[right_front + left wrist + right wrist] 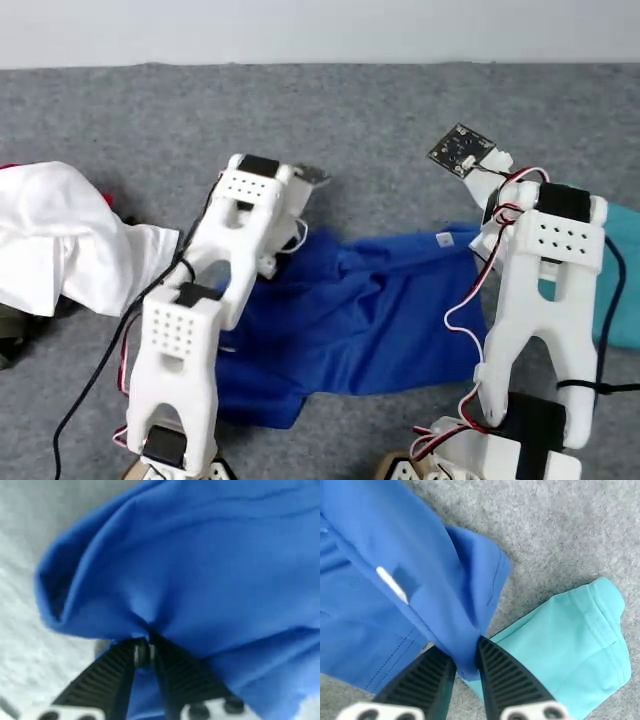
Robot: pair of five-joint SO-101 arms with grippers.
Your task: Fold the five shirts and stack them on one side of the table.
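A royal blue shirt point(350, 310) lies crumpled across the middle of the grey table between the two arms. My left gripper point(145, 652) is shut on a pinched fold of the blue shirt point(200, 565), lifting it into a bunched ridge. My right gripper point(466, 662) is shut on the blue shirt's point(395, 575) edge near its white neck label point(392, 585). A turquoise shirt point(570, 640) lies flat under and beside that gripper, at the table's right edge point(625, 280). A white shirt point(60, 240) lies heaped at the far left.
A small dark circuit board point(462, 150) with wires sticks out above the right arm point(545, 300). Dark and red cloth peeks out under the white shirt. Bare grey carpet-like table point(380, 120) stretches along the back.
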